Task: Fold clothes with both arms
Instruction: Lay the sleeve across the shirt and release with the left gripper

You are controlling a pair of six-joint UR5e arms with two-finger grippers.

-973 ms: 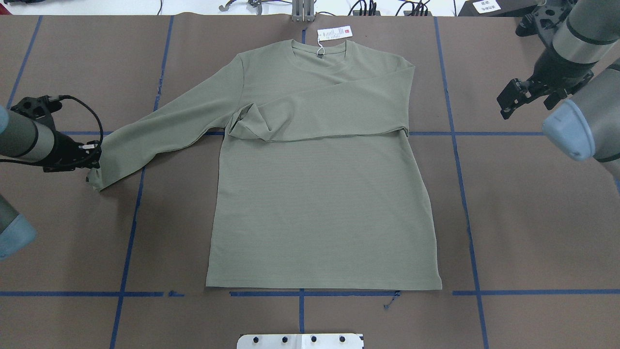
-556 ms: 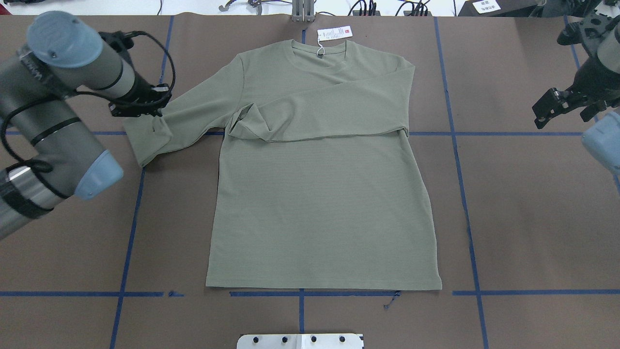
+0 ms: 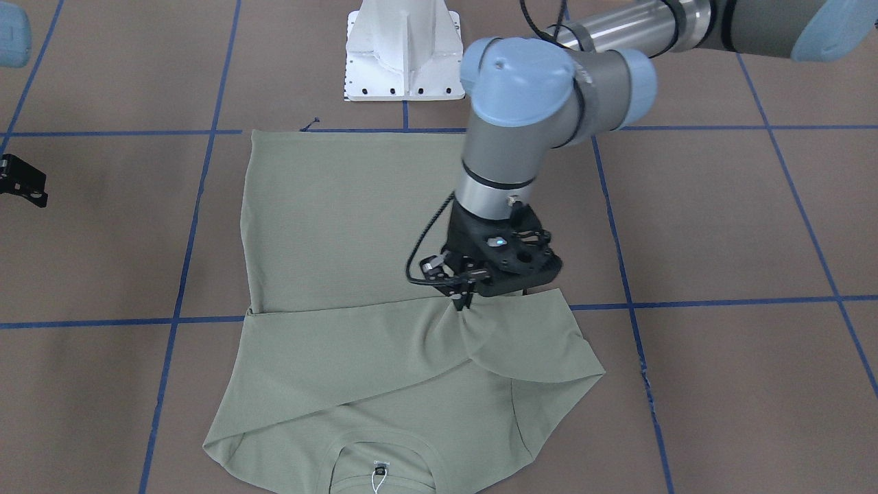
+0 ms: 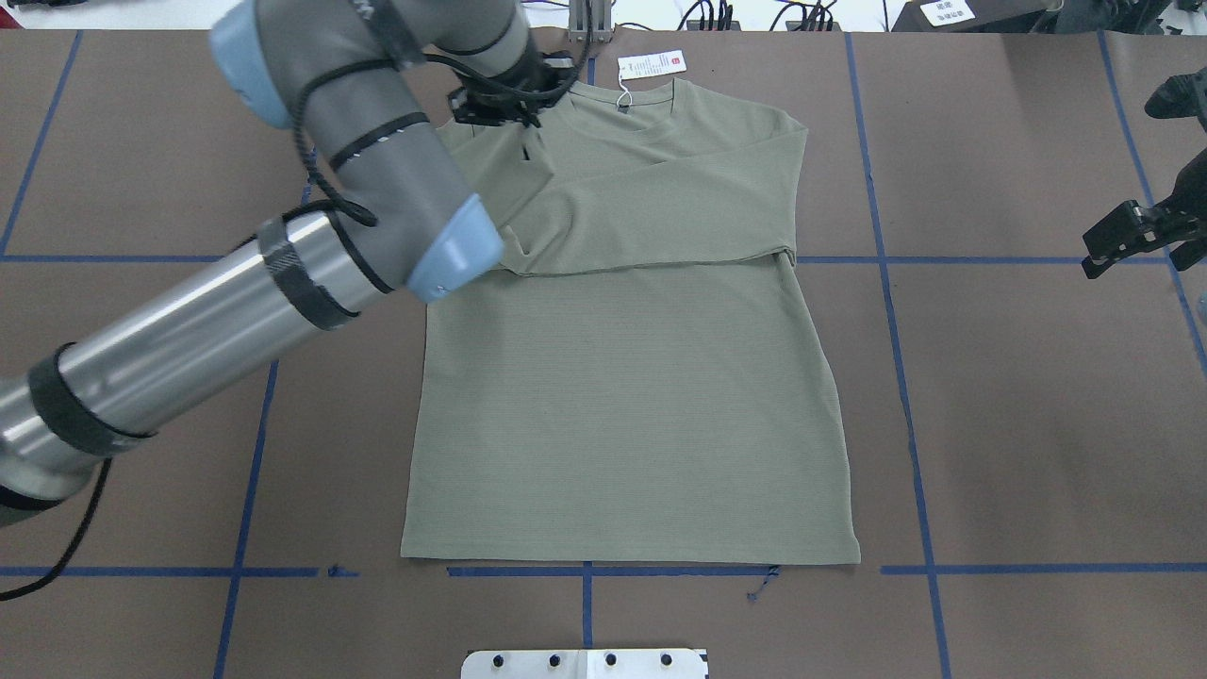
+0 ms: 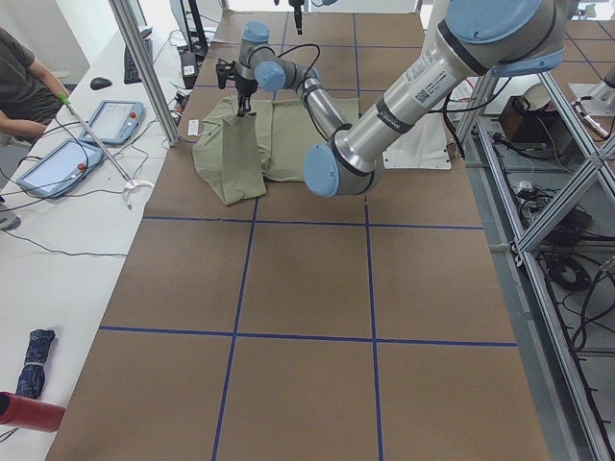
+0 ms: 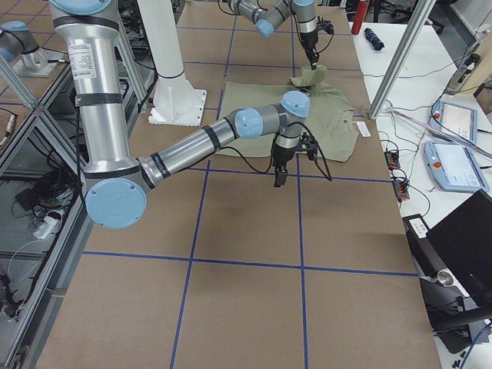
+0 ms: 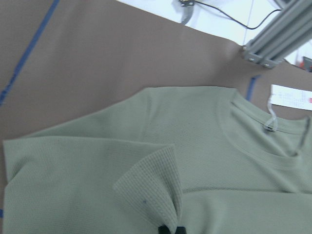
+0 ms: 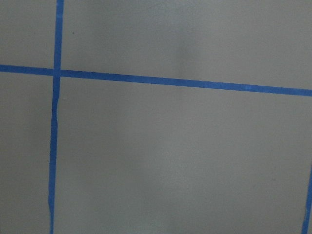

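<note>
The clothes are one pale sage-green long-sleeved shirt (image 4: pixel 632 396) lying flat on the brown table, its collar at the far edge with a white hang tag (image 4: pixel 651 63). One sleeve lies folded across the chest (image 4: pixel 660 212). My left gripper (image 4: pixel 523 132) is shut on the other sleeve's cuff (image 7: pixel 151 187) and holds it raised above the chest near the collar; from the front the left gripper (image 3: pixel 463 302) pinches a gathered peak of fabric. My right gripper (image 4: pixel 1127 236) hangs open over bare table, well off the shirt's side, and its wrist view shows only table and tape.
Blue tape lines (image 4: pixel 905 396) grid the brown table cover. The white pedestal base (image 3: pixel 403 51) stands beyond the shirt's hem. A side bench holds tablets (image 5: pixel 115 120) where a person (image 5: pixel 19 77) sits. A red cylinder (image 5: pixel 29 411) lies at that bench's near end.
My left arm has lifted the sleeve cuff from the table's left side and swung it over the shirt's chest toward the collar. The right gripper has drawn back toward the right edge.
</note>
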